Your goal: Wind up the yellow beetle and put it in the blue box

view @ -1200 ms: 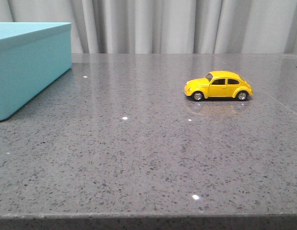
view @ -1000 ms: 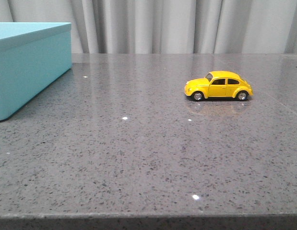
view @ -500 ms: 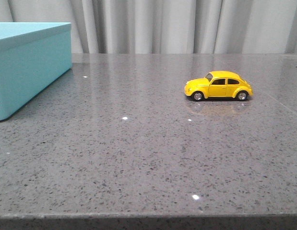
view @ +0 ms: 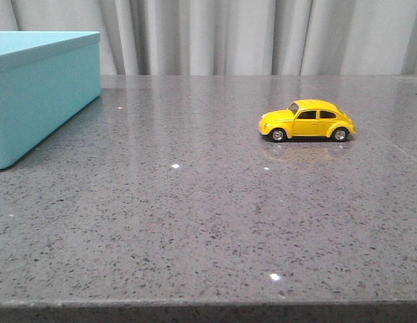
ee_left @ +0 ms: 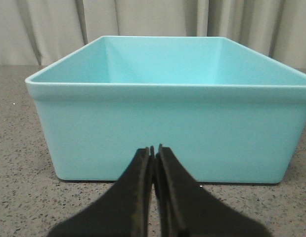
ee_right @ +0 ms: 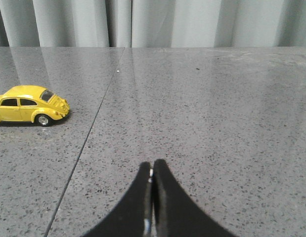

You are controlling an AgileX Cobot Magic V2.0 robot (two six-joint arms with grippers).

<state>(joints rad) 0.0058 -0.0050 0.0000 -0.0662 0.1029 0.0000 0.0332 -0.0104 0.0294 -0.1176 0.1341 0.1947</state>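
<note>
The yellow beetle (view: 306,120) stands on its wheels on the grey speckled table, right of centre in the front view. It also shows in the right wrist view (ee_right: 30,104), off to one side of my right gripper (ee_right: 152,164), which is shut and empty, low over the table. The blue box (view: 40,87) stands at the far left, open at the top. In the left wrist view the blue box (ee_left: 167,123) fills the picture, and my left gripper (ee_left: 153,148) is shut and empty, just in front of its near wall. Neither gripper shows in the front view.
A grey curtain (view: 248,37) hangs behind the table. The table's front edge (view: 208,306) runs along the bottom of the front view. A thin seam (ee_right: 88,138) crosses the tabletop between the beetle and my right gripper.
</note>
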